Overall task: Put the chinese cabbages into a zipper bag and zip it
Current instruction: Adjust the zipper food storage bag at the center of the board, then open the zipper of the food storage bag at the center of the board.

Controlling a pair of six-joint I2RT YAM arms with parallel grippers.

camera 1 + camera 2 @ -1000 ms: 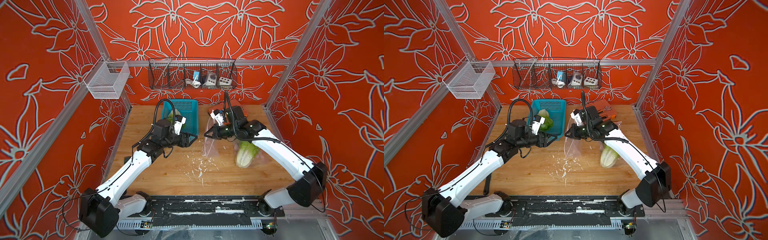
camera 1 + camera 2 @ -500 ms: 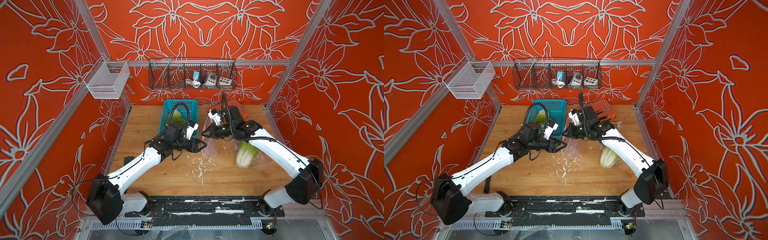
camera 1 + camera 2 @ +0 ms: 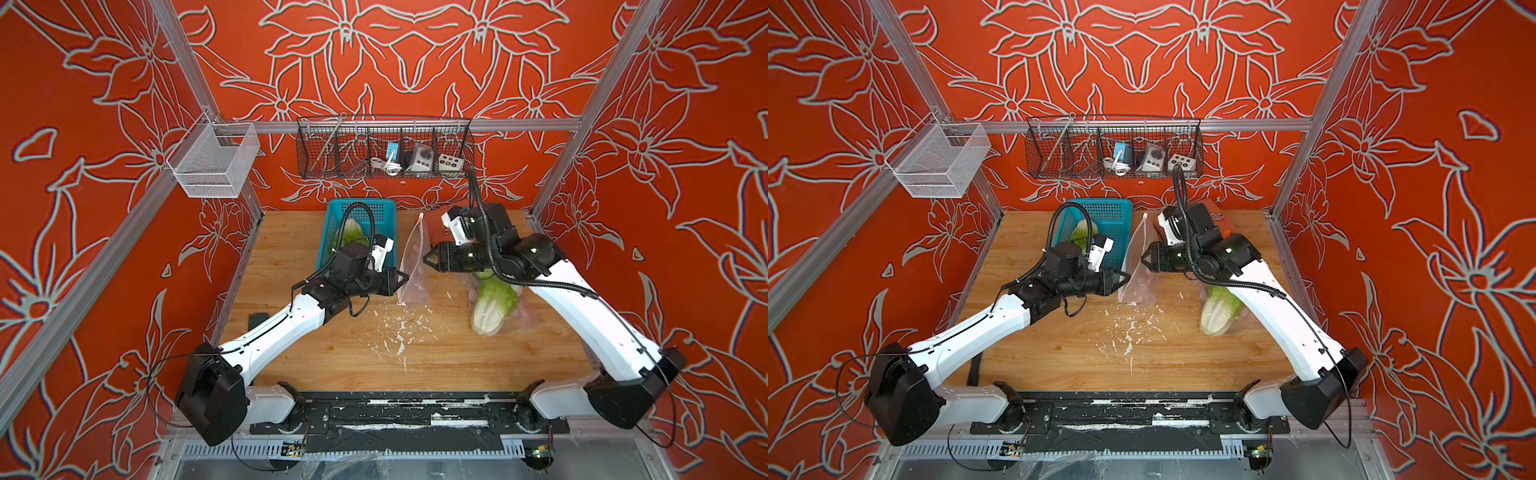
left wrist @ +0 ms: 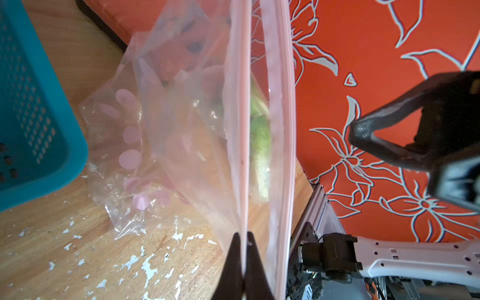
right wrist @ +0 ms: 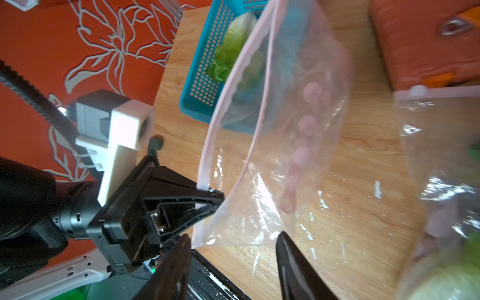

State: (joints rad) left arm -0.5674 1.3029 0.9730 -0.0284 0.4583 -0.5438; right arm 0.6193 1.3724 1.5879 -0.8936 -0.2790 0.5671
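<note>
The cabbage [image 3: 354, 234] in the teal basket [image 3: 383, 211] is half hidden behind the left arm [image 3: 282, 328].

A wooden surface [image 3: 374, 357] carries scattered white flecks [image 3: 397, 332]. A teal basket [image 3: 384, 216] stands at its back, and an orange case [image 3: 1219, 220] lies near the back wall. A small dark flat item [image 3: 258, 321] lies at one edge. On the frame hang a black wire rack [image 3: 316, 158], with small devices and a cable inside, and a white mesh basket [image 3: 212, 166]. The walls [image 3: 395, 62] are red with floral outlines.
</note>
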